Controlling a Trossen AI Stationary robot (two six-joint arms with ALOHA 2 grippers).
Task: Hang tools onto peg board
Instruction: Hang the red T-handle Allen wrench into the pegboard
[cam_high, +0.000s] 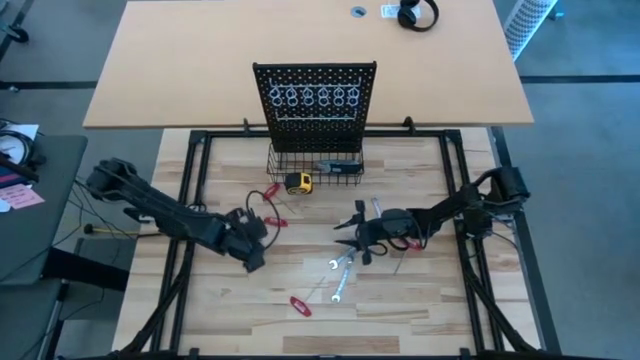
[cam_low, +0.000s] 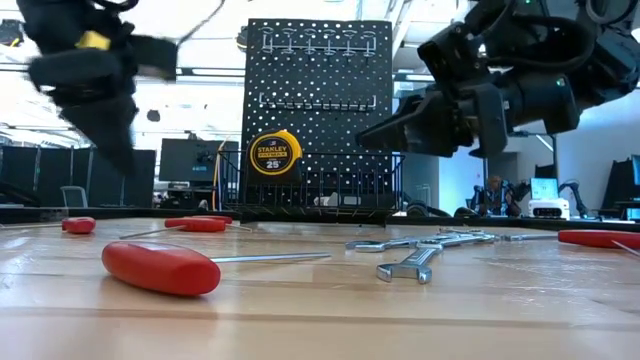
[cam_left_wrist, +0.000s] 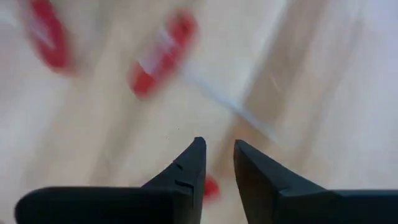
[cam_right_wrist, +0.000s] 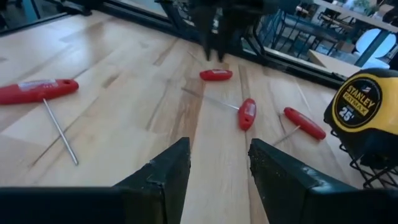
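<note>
The black peg board (cam_high: 315, 100) stands upright at the table's far side, ring hooks across its top and a wire basket (cam_high: 315, 162) at its base. A yellow tape measure (cam_high: 297, 182) leans at the basket. Red-handled tools with thin metal shafts (cam_high: 272, 192) (cam_high: 300, 305) lie flat on the table, as do silver wrenches (cam_high: 340, 270) (cam_low: 420, 262). My left gripper (cam_high: 252, 240) (cam_left_wrist: 217, 149) hovers over the wood near two red tools (cam_left_wrist: 163, 53), narrowly open and empty. My right gripper (cam_high: 355, 235) (cam_right_wrist: 219, 149) hangs above the wrenches, open and empty.
A metal frame (cam_high: 190, 200) borders the wooden table. More red tools lie between the grippers (cam_right_wrist: 247, 113) (cam_right_wrist: 305, 122) and on the near left (cam_right_wrist: 37, 90); one lies under the right arm (cam_low: 598, 238). A larger desk (cam_high: 200, 60) stands behind the peg board.
</note>
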